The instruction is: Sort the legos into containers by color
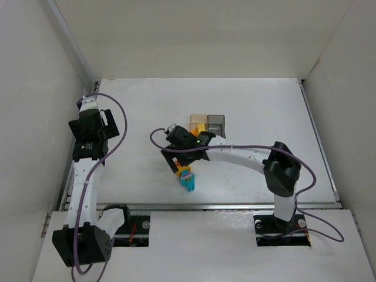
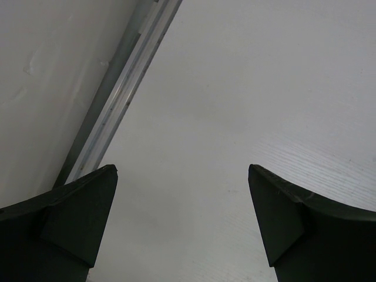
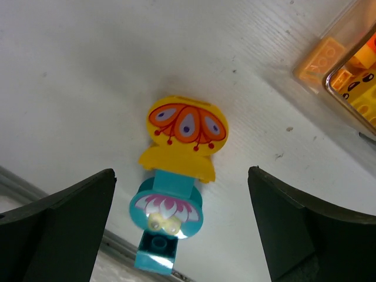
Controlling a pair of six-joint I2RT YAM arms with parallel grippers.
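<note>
Yellow and teal legos lie on the table between my 2 right fingers, which are spread wide, touching nothing; my left fingers are spread too.

White tabletop, plain white enclosure walls on three sides, metal rail along its edge, even light

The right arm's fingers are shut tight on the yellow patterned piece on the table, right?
No: the right arm's fingers stand wide open either side of the yellow patterned piece, which lies on the table. The right wrist view shows it.
</note>
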